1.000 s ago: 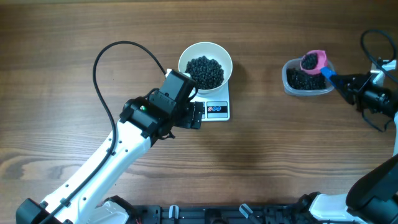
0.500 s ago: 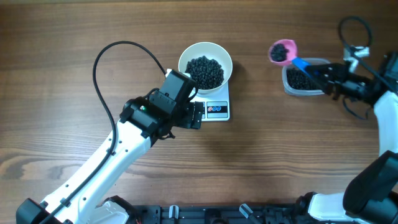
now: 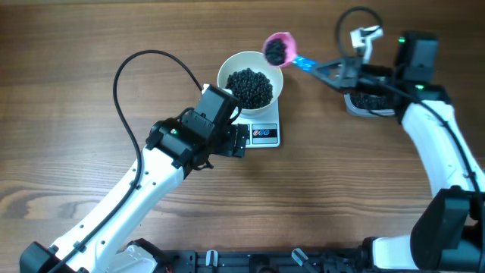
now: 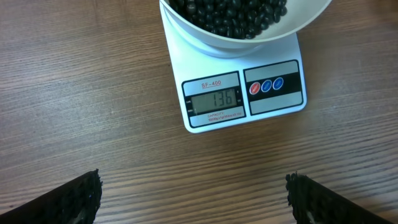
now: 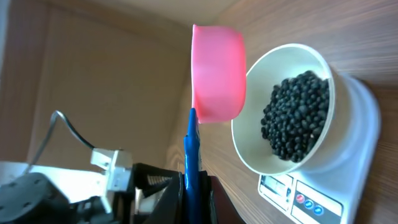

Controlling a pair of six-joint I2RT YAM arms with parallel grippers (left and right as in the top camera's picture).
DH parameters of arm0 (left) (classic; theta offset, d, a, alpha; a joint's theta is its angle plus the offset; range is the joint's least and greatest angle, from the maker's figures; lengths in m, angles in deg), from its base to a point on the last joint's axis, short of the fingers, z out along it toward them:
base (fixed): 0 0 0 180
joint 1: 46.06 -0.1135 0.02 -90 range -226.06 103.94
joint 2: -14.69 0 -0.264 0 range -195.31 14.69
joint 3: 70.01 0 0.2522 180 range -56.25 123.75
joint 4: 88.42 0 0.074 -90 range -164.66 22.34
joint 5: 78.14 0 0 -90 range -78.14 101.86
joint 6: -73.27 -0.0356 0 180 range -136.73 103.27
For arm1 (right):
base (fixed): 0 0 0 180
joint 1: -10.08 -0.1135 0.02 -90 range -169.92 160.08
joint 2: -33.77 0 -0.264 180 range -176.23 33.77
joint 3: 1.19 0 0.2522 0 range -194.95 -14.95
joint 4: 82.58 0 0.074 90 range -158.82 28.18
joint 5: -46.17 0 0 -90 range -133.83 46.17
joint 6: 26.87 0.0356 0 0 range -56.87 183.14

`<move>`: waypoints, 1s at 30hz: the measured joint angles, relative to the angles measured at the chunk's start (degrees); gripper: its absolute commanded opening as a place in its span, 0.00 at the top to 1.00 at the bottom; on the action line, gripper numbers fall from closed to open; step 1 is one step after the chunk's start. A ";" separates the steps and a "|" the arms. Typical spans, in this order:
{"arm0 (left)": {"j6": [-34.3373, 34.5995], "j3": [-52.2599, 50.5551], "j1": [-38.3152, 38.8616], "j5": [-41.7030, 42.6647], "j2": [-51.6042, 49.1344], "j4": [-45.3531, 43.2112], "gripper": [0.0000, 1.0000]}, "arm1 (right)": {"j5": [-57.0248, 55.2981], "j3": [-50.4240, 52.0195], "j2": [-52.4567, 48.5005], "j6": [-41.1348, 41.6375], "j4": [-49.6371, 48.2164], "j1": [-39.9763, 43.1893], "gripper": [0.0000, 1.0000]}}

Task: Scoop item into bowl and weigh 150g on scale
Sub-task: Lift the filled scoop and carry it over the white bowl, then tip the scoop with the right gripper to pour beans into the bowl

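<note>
The white bowl (image 3: 227,70) stands on the white scale (image 3: 271,121), part filled with the item, black beans (image 3: 250,87). My right gripper (image 3: 326,70) is shut on the blue handle of a pink scoop (image 3: 277,48). The scoop carries beans and hangs by the bowl's upper right rim. In the right wrist view the scoop (image 5: 217,74) is level beside the bowl (image 5: 249,143). My left gripper (image 3: 239,140) is open, low over the wood just left of the scale's display. In the left wrist view the display (image 4: 214,99) reads 136, and nothing lies between the fingertips (image 4: 84,190).
A clear tub (image 3: 362,108) holding more beans sits at the right, mostly covered by my right arm. A black cable (image 3: 125,72) loops over the table left of the bowl. A dark rail (image 3: 250,262) runs along the front edge.
My right arm has swung left and carried the loaded scoop from the tub over to the bowl's right rim. The left arm has stayed still.
</note>
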 measured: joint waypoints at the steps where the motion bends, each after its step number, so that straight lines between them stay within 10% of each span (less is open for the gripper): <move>1: -0.04 0.00 0.00 0.00 0.00 0.00 0.00 | -1.11 0.00 0.00 -0.02 -0.17 -1.03 0.96; 30: -0.13 0.00 0.00 0.00 0.00 0.02 0.00 | -27.26 0.00 0.00 -28.15 -0.50 -13.60 0.96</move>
